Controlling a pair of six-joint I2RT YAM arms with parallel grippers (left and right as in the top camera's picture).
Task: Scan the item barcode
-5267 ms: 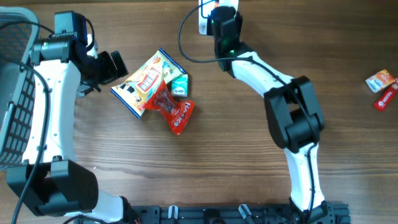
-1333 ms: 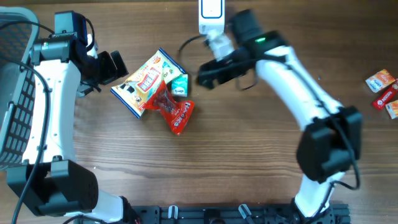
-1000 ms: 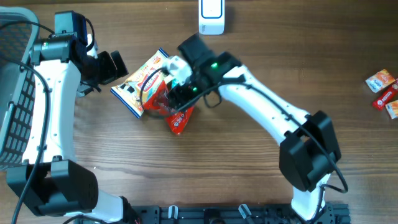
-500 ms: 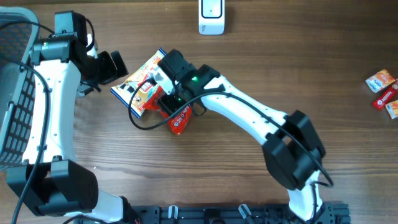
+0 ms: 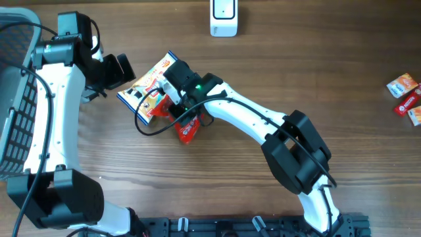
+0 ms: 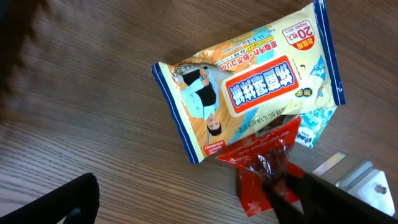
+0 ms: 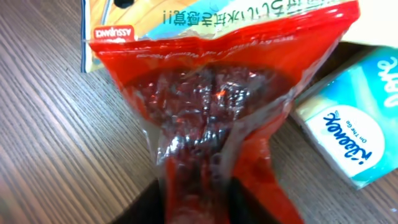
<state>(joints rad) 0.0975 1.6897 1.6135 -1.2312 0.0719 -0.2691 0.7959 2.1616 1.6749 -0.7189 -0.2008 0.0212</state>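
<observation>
Basket: a wire basket (image 5: 14, 99) stood at the left edge of the desk (image 5: 217, 191); it was partly cut off by the overhead frame.
Left end effector: the left end effector (image 5: 118, 70) hung toward the far left corner of the desk, just left of the pile; it was released, jaws spread wide, with nothing between them; in the left wrist view its dark fingers (image 6: 65, 202) sat at the bottom corners, well apart.
Wipes pack: a yellow and blue wipes pack (image 5: 146, 85) lay flat and tilted, just right of the left end effector; the top seam of the red pouch overlapped its lower edge.
Red pouch: the red pouch (image 5: 189, 128) lay on the left half of the desk, touching the wipes pack; dark red contents showed through its clear window.
Right end effector: the right end effector (image 5: 176, 107) was over the pouch, its arm lying across the desk from the near right; it was clenched on the red pouch; in the right wrist view the film was bunched between its fingers (image 7: 144, 204).
Tissue pack: a teal tissue pack (image 7: 351, 140) lay just beside the pouch, touching the edge of the wipes pack; the arm hid it in the overhead view.
Scanner: a white scanner (image 5: 223, 18) stood at the far edge of the desk, near the middle, well apart from the pile.
Small packets: small packets (image 5: 402, 85), orange and red, lay at the right edge of the desk.
</observation>
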